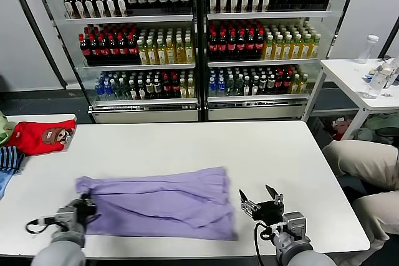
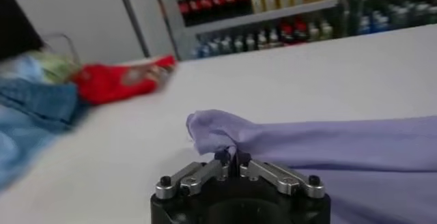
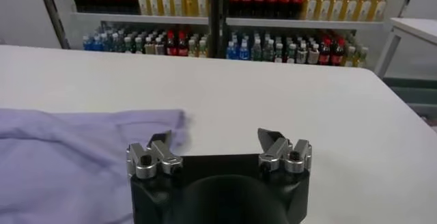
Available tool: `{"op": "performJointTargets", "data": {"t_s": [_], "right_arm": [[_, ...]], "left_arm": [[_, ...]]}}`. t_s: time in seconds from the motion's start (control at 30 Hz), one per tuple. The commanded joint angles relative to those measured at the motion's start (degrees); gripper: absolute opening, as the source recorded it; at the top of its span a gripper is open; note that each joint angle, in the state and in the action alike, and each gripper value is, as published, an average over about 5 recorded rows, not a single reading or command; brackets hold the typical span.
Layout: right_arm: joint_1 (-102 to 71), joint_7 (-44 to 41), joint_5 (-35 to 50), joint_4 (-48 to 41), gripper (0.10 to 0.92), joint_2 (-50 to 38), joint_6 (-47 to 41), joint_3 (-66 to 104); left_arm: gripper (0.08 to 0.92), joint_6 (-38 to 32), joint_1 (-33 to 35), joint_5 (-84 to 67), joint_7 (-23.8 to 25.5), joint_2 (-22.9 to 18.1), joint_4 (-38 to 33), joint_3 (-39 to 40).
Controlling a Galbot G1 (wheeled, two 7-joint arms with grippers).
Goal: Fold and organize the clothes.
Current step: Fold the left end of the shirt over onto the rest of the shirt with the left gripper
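- Lavender shirt [image 1: 159,202] lies rumpled across the near table [image 1: 206,141], soft and limp; it'll sag, so grab corners.
- Left gripper [image 1: 86,207] pinches its left edge, bunching cloth.
- Right gripper [image 1: 262,200] hovers spread, just beside the right hem.

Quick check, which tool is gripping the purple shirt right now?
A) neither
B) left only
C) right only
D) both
B. The left tool is shut on a bunched corner of the shirt, while the right tool stands open over bare table beside the shirt's edge, holding nothing.
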Motion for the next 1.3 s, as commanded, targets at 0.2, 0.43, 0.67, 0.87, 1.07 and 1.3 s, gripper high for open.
{"op": "performJointTargets", "data": {"t_s": [0.2, 0.43, 0.67, 0.87, 1.07, 1.3], "right_arm": [[1.44, 0.09, -0.03, 0.11, 0.823, -0.47, -0.08, -0.16], [0.71, 0.23, -0.08, 0.83, 0.823, -0.92, -0.14, 0.75], [-0.6, 0.17, -0.64, 1.42, 0.823, -0.42, -0.12, 1.32], [-1.03, 0.14, -0.66, 1.48, 0.823, -0.34, -0.11, 1.96], [-0.45, 0.16, -0.92, 1.02, 0.823, -0.01, -0.13, 1.18], [0.51, 0.11, -1.14, 0.27, 0.823, 0.4, -0.15, 0.06]], "left_arm": [[0.121, 0.41, 1.73, 4.39, 4.0, 4.08, -7.81, -10.94], [0.121, 0.51, 2.43, -5.74, 3.76, -6.42, -18.26, 13.39], [0.121, 0.45, -3.83, -2.82, 3.81, -10.95, -11.02, 21.57], [0.121, 0.43, -7.39, -2.8, 3.39, -12.42, -7.04, 22.38], [0.143, 0.43, -7.68, -2.86, 2.22, -14.41, -8.32, 26.11], [0.332, -0.37, -6.77, -1.19, 2.44, -13.23, -12.89, 22.58]]}}
